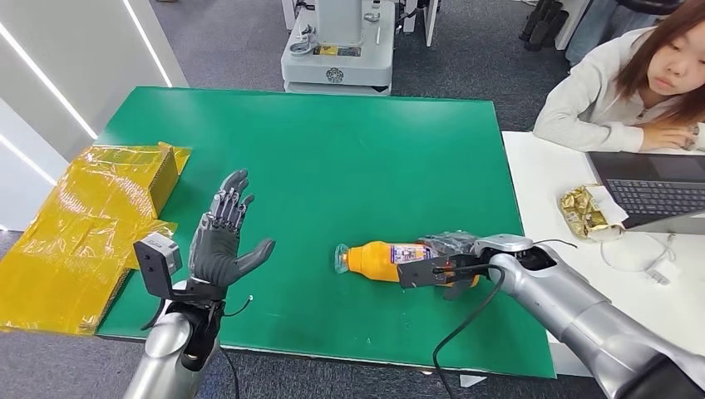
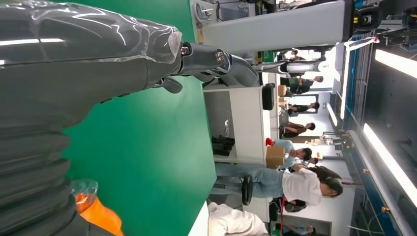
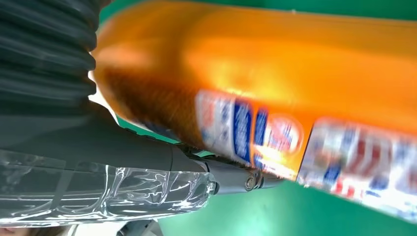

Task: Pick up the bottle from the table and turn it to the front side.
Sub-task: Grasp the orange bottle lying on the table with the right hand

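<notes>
The bottle (image 1: 384,260) lies on its side on the green table (image 1: 332,158), toward the near edge, cap end pointing at the left hand (image 1: 221,239). The right hand (image 1: 449,266) is at the bottle's base end; the right wrist view shows a thumb and fingers close against the orange body and label, so it looks like the grasp step. Whether the fingers have fully closed on the bottle I cannot tell. The left hand stands well apart from the bottle, upright, fingers spread, holding nothing.

Judging from this, the lift has not begun. The next move calls for a firm grip on the round, smooth body, then raising it off the table and rolling the wrist until the label faces front; a loose hold could let it slip or roll.

Beyond the left hand from the bottle, yellow boxes (image 1: 91,216) hang over the table's edge. On the bottle's other side a white desk (image 1: 565,224) carries a laptop (image 1: 653,189) and a gold wrapper (image 1: 584,209); a person (image 1: 619,79) sits there. Past the table's far edge stands a grey machine (image 1: 337,46) on grey carpet.
</notes>
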